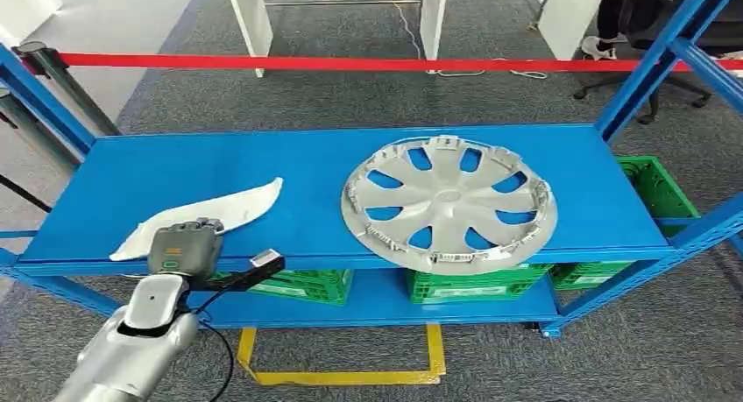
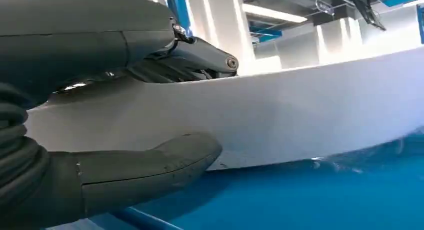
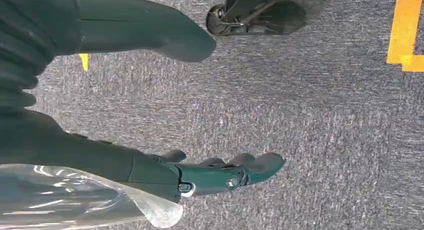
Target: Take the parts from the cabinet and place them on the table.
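Observation:
A white curved part (image 1: 238, 202) lies on the left of the blue shelf (image 1: 175, 161). My left hand (image 1: 182, 244) grips the part's near side at the shelf's front edge. In the left wrist view its dark fingers (image 2: 200, 54) lie over the white part (image 2: 300, 104) and the thumb (image 2: 150, 160) sits against its near face. A silver hubcap (image 1: 449, 201) lies flat on the right half of the shelf, its rim overhanging the front edge. My right hand (image 3: 75, 145) hangs over grey carpet with its fingers spread and nothing in it.
Green crates (image 1: 307, 284) stand on the lower shelf, and another crate (image 1: 653, 183) stands at the right. A red barrier tape (image 1: 350, 63) runs behind the rack. White table legs (image 1: 258, 17) stand beyond it. Yellow floor marking (image 1: 342, 377) lies below the rack.

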You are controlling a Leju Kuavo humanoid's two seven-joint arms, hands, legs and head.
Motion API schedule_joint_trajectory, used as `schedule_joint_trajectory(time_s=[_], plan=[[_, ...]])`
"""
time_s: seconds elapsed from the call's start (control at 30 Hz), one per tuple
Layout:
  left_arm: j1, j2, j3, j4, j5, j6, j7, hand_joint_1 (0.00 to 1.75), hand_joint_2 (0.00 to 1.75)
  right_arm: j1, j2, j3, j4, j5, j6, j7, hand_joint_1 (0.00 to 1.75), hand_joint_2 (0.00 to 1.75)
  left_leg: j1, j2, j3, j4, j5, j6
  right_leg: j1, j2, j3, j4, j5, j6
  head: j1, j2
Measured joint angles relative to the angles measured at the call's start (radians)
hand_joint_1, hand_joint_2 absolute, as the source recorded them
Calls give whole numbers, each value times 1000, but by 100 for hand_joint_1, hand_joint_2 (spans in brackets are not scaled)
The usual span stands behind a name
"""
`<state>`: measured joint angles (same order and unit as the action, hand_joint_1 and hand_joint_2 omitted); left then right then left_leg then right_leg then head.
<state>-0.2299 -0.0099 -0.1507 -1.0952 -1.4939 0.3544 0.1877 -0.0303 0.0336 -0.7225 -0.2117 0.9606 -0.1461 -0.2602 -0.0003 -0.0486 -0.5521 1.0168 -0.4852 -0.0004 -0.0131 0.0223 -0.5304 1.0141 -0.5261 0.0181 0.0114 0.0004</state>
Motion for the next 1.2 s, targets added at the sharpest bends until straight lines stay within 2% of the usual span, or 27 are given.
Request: schedule_joint_trajectory(time_s=[0.27,0.47,0.53,0.63,0.77,0.9,1.07,1.13,1.2], plan=[[-3,8,0,17,0,0,7,175,175,-2,0,0,0,2,0,0,0,175,0,0,0,0,0,0,0,0,0,0,0,0,0,0],[1,10,6,19,6,47,-41,175,175,-2,0,-2,0,4,-1,-1,0,175,0,0,0,0,0,0,0,0,0,0,0,0,0,0],[14,10,14,6,34,79,-92,175,175,-1,0,-9,0,3,-2,-4,0,175,0,0,0,0,0,0,0,0,0,0,0,0,0,0],[64,-1,21,-79,156,150,-210,175,175,0,0,-24,0,-2,-8,-11,0,175,0,0,0,0,0,0,0,0,0,0,0,0,0,0],[142,-29,21,-218,344,166,-323,175,175,2,4,-44,0,-7,-21,-18,0,175,0,1,-1,0,-1,1,-1,1,-1,0,0,0,0,0],[213,-55,21,-343,457,180,-405,175,175,7,7,-56,0,-8,-21,-28,0,175,-2,1,-2,2,-1,2,-3,1,-2,-1,0,1,0,0],[275,-72,21,-456,520,194,-463,175,175,13,12,-69,0,-10,-14,-47,0,175,-4,1,-3,5,-2,4,-5,1,-2,-1,1,3,0,0],[314,-79,21,-510,574,205,-507,175,175,14,16,-79,1,-28,25,-62,0,175,-5,1,-4,7,-4,7,-6,2,-2,-1,2,6,0,0],[359,-87,21,-567,613,220,-559,175,175,17,17,-97,5,-50,110,-62,0,175,-7,1,-6,12,-7,11,-8,2,-2,-1,1,12,0,0]])
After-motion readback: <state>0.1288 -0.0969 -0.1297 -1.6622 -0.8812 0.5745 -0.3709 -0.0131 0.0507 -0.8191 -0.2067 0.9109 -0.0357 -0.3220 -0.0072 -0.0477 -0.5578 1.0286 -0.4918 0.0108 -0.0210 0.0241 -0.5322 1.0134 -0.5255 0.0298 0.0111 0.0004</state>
